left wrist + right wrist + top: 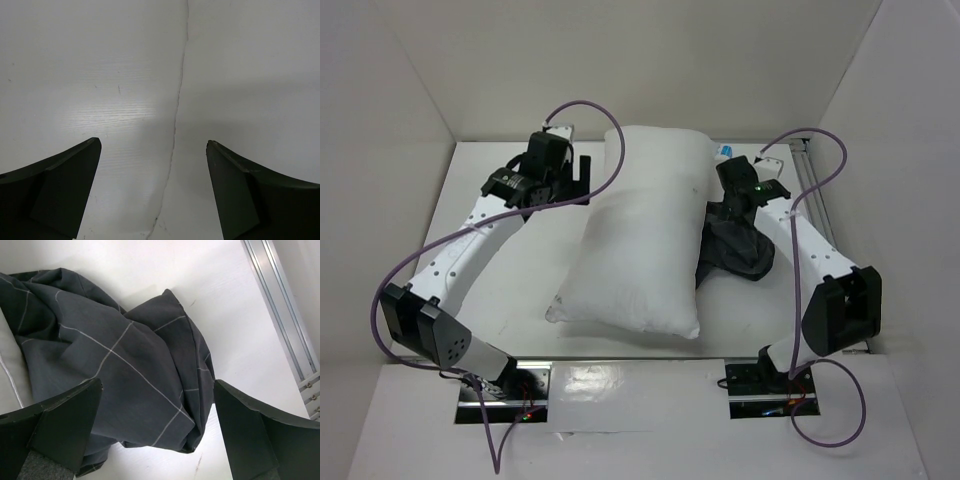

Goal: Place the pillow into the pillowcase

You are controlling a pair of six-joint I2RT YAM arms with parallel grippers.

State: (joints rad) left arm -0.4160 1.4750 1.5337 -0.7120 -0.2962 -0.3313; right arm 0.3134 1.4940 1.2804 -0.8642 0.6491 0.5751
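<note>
Evidently at the opening step, the plump white fabric pillow (640, 240) lies on the white table (530, 300), the crumpled charcoal grid-lined pillowcase (125, 365) bunched against its right side beneath the right gripper (157, 382), jaws apart as on the left gripper (153, 142), so next comes pinching the case's open hem.

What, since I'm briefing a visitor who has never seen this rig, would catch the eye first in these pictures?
The big white pillow dominates, lying lengthwise in the middle of the table. Next comes the dark grid-patterned pillowcase, crumpled in a heap against the pillow's right side, with the right gripper open over it. The left gripper is open too, with only plain white surface under it.
</note>
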